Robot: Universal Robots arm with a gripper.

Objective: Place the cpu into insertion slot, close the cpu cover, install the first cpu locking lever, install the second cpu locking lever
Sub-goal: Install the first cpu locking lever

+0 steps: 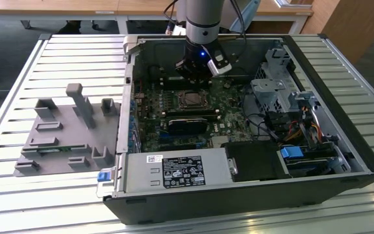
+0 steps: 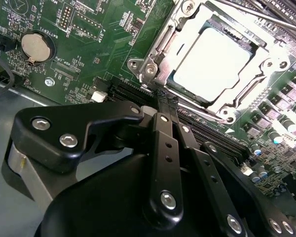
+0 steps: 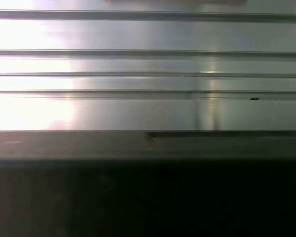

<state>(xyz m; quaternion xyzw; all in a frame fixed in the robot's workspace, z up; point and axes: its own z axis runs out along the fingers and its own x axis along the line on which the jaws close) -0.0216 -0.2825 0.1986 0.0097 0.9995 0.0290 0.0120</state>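
The cpu (image 2: 212,61) lies flat in the insertion slot (image 1: 190,99), its silver top plate showing through the window of the cpu cover (image 2: 158,52). The cover's silver frame lies down over the chip. A thin metal lever rod (image 2: 266,19) runs past the socket's far side. My gripper (image 2: 166,101) is shut, its two black fingers (image 2: 164,143) pressed together with nothing visible between them. Their tips sit right at the socket's near edge. In the exterior view my gripper (image 1: 195,82) hangs inside the open computer case, just behind the socket.
The motherboard (image 1: 174,105) lies in an open case (image 1: 239,200) on a slatted metal table (image 1: 76,53). A power supply (image 1: 174,170) and drive cage (image 1: 271,92) flank it. A grey fixture (image 1: 64,131) stands at the exterior view's left. A coin battery (image 2: 37,47) sits nearby.
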